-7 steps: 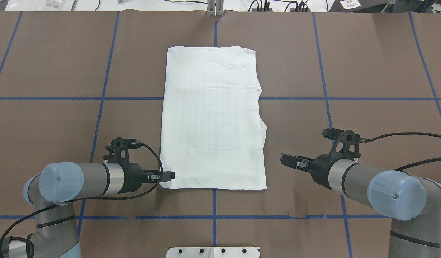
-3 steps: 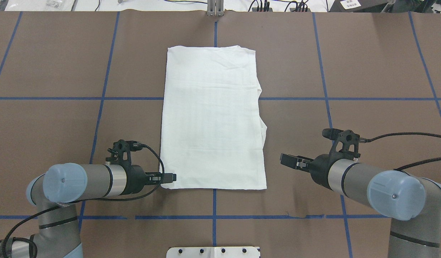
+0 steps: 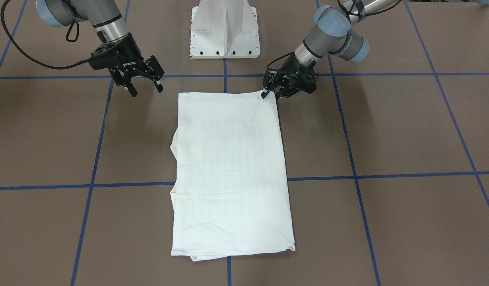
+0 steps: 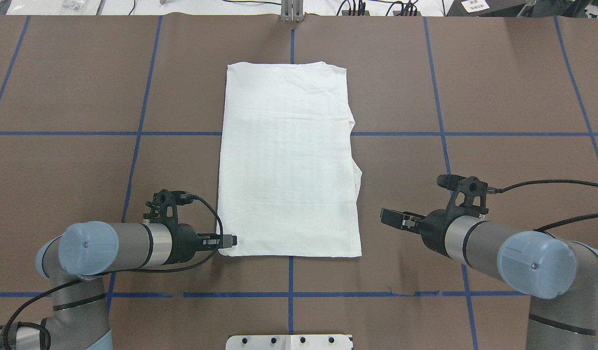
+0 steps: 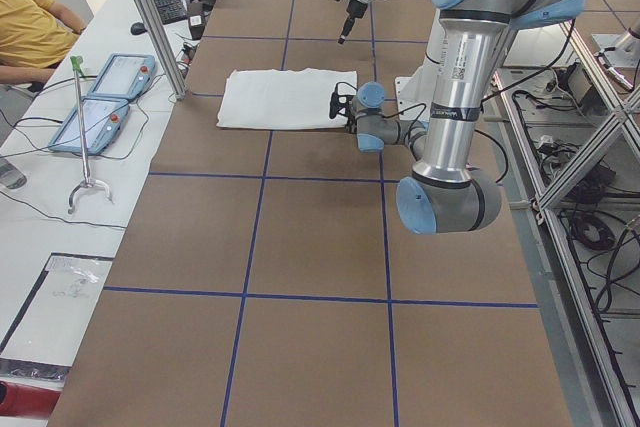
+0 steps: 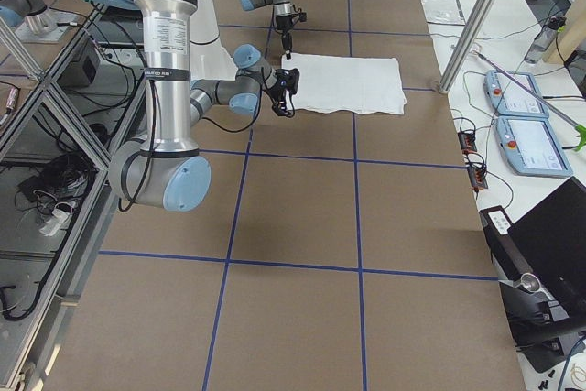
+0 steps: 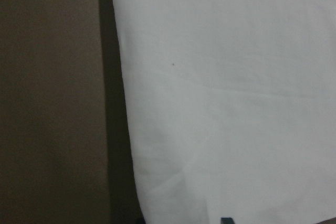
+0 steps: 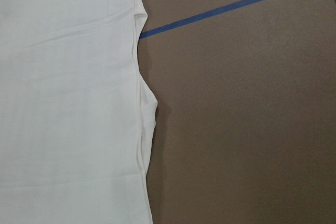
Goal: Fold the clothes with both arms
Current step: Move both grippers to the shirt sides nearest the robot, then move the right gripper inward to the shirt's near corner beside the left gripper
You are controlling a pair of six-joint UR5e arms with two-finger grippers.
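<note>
Front-facing view: white T-shirt (image 3: 228,171), plain side up, lies as a narrow rectangle at the centre of the table (image 3: 387,131); crosswise folds are judged still to do. Left gripper (image 3: 270,94) is at its robot-side corner, fingers partly open and closing. Right gripper (image 3: 143,85) has its fingers spread, clear of the cloth. Overhead view: same layout; no container visible.

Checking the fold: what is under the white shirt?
The shirt lies on the brown table, blue tape lines running beneath. Lower layers peek at one edge; the rest is covered.
</note>
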